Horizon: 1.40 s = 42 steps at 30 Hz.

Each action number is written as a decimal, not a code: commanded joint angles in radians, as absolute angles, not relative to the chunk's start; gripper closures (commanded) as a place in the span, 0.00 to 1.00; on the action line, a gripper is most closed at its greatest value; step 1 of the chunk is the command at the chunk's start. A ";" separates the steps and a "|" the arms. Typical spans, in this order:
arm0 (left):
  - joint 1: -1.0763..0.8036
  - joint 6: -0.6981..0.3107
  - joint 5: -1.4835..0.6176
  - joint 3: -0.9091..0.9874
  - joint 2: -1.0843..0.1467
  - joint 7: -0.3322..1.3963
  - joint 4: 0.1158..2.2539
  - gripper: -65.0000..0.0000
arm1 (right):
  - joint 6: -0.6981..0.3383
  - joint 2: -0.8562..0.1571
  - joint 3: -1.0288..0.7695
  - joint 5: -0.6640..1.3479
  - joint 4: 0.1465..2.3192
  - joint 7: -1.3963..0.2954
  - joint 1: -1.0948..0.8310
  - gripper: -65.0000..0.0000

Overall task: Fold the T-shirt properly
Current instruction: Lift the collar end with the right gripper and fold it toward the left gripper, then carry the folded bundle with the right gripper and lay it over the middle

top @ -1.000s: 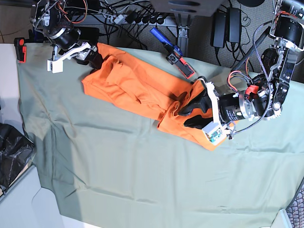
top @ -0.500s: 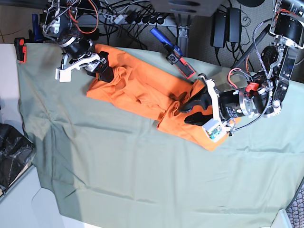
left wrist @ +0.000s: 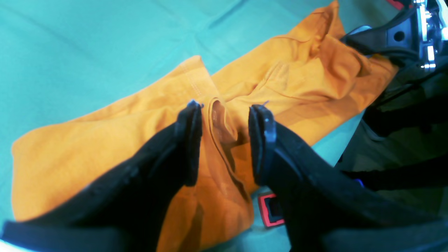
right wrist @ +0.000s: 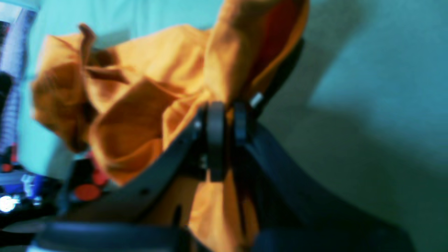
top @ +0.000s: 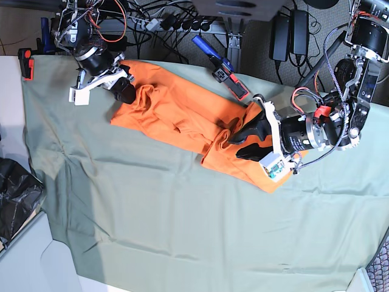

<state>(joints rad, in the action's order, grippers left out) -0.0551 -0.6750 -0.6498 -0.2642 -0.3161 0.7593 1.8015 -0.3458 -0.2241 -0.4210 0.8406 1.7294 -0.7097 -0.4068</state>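
the plain orange cotton t-shirt [top: 182, 118] lies rumpled along the far side of the sage-green cloth [top: 182, 225] on the desk. it looks soft, light and floppy, best pinched at hems. right gripper [right wrist: 225, 117] jaws are clamped on a raised fold; left gripper [left wrist: 224, 140] jaws stand half open astride a ridge, gripping nothing.
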 commanded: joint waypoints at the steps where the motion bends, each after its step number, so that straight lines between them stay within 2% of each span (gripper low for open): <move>1: -0.042 -0.698 -0.669 -0.259 -0.319 0.738 1.820 0.60 | -0.393 -0.235 -0.427 0.844 1.744 -0.676 -0.404 1.00; 7: -0.042 -0.698 -0.669 -0.259 -0.319 0.743 1.822 0.60 | -0.393 -0.260 -0.457 0.783 1.744 -0.652 -0.405 1.00; 16: -0.042 -0.698 -0.669 -0.245 -0.336 0.749 1.900 0.60 | -0.396 -0.403 -0.566 0.714 1.736 -0.651 -0.406 1.00; 20: -0.043 -0.698 -0.669 -0.230 -0.336 0.752 1.904 0.60 | -0.395 -0.464 -0.584 0.715 1.705 -0.651 -0.405 1.00; 23: -0.043 -0.698 -0.669 -0.210 -0.336 0.757 1.904 0.60 | -0.394 -0.473 -0.594 0.776 1.702 -0.651 -0.405 1.00; 27: -0.054 -0.698 -0.667 -0.156 -0.348 0.760 1.903 0.60 | -0.398 -0.432 -0.593 0.896 1.727 -0.674 -0.389 1.00; 31: -0.060 -0.698 -0.665 -0.091 -0.403 0.760 1.903 0.60 | -0.408 -0.340 -0.591 0.948 1.813 -0.716 -0.338 1.00; 37: -0.083 -0.698 -0.670 0.004 -0.496 0.756 1.903 0.60 | -0.408 -0.214 -0.472 0.895 1.956 -0.706 -0.316 1.00; 42: -0.099 -0.698 -0.682 0.039 -0.535 0.756 1.902 0.60 | -0.408 -0.113 -0.316 0.821 1.982 -0.660 -0.307 1.00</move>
<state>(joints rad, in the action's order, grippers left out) -0.1089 -0.6819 -0.6651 0.0292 -0.5217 0.7784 1.8866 -0.3481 -0.1074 -0.3119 0.8017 1.9636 -0.6823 -0.3130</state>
